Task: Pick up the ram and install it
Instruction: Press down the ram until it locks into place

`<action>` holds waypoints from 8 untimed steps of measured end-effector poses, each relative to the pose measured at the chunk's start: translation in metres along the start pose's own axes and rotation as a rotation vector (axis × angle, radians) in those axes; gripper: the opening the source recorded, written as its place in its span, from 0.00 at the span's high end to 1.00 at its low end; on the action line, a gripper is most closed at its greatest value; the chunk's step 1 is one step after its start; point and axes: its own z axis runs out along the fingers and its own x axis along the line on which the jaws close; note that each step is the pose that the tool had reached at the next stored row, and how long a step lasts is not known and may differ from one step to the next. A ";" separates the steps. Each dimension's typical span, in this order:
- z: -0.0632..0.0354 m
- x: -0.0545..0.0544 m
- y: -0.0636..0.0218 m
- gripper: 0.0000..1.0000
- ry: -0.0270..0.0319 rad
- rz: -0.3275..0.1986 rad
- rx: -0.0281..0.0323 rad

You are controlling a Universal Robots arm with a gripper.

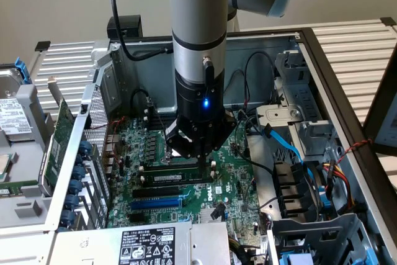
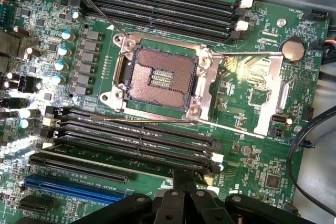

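The ram (image 1: 167, 177), a dark-green stick with a white label, stands upright in the black memory slot nearest the long black and blue card slots on the motherboard (image 1: 229, 175). In the wrist view it shows edge-on as a thin dark line (image 2: 131, 153) in that slot. My gripper (image 1: 201, 163) hangs over the stick's end on the exterior view's right. Its fingertips (image 2: 185, 182) are shut together, side by side along the stick's length and not pinching it. I cannot tell whether they touch the stick.
The empty CPU socket (image 2: 160, 77) lies between two banks of black slots (image 2: 168, 3). A green expansion card (image 1: 59, 134) and a drive (image 1: 15, 116) sit outside the case on the exterior view's left. Blue and black cables (image 1: 291, 147) crowd the drive cage.
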 end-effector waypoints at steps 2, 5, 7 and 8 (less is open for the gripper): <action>0.0000 0.000 0.0000 0.89 0.0000 0.000 0.0000; -0.0001 0.000 0.0001 0.89 -0.0002 0.001 -0.0001; -0.0032 0.001 0.0003 0.89 -0.0005 0.001 -0.0008; -0.0070 0.001 0.0004 0.89 -0.0001 0.001 -0.0001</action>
